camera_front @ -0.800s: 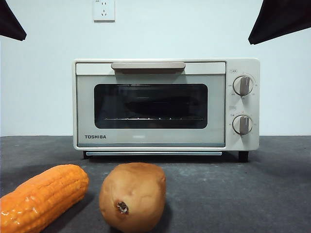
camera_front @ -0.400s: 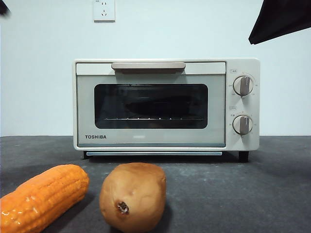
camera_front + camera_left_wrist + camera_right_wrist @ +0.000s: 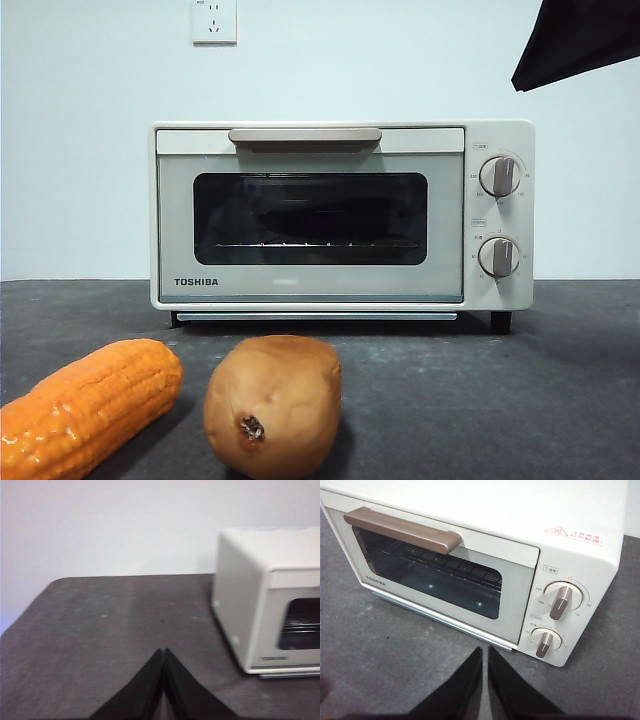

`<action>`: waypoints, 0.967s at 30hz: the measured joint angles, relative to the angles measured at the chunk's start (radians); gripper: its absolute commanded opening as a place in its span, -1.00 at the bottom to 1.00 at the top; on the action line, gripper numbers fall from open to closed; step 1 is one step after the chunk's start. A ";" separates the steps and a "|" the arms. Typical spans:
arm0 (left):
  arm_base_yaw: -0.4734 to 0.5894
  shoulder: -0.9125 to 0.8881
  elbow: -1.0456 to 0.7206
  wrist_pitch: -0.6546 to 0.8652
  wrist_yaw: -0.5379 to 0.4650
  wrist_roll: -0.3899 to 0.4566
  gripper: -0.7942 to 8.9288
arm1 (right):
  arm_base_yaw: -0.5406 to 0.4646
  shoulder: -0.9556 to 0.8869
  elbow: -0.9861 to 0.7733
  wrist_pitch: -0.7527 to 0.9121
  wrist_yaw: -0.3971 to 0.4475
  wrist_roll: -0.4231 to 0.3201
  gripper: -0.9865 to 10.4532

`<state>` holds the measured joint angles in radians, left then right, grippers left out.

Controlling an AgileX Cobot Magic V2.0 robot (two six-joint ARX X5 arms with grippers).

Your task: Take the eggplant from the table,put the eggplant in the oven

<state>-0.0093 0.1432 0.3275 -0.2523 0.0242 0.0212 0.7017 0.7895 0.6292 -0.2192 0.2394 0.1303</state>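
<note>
Two end effectors, left and right, closed, empty | oven door shut | eggplant unseen | risk: grabbing pear or corn.

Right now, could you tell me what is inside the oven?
Through the shut glass door of the oven, a wire rack is visible, with nothing clearly on it. In the front view the interior is dark with reflections, so I cannot confirm an eggplant there.

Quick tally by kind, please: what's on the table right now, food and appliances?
Corn cob: 1
Pear: 1
Oven, door shut: 1
Eggplant outside the oven: 0 visible
Total: 3 things on the table
</note>
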 measured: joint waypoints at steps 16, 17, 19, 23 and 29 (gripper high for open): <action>0.025 -0.137 -0.294 0.065 0.000 0.014 -0.83 | -0.001 -0.001 0.000 0.002 0.000 0.000 -0.82; 0.025 -0.138 -0.297 0.074 0.000 0.014 -0.83 | -0.001 -0.001 0.000 0.002 0.000 0.000 -0.82; 0.025 -0.139 -0.297 0.073 0.000 0.014 -0.83 | -0.001 -0.001 0.000 0.003 0.000 0.000 -0.82; 0.025 -0.139 -0.297 0.078 0.000 0.014 -0.83 | -0.001 -0.001 0.000 0.005 0.000 0.000 -0.82; 0.025 -0.139 -0.297 0.078 0.000 0.014 -0.83 | -0.001 -0.001 0.000 0.007 0.000 0.000 -0.82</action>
<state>0.0154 0.0044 0.0303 -0.1741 0.0246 0.0357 0.7010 0.7887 0.6292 -0.2119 0.2394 0.1299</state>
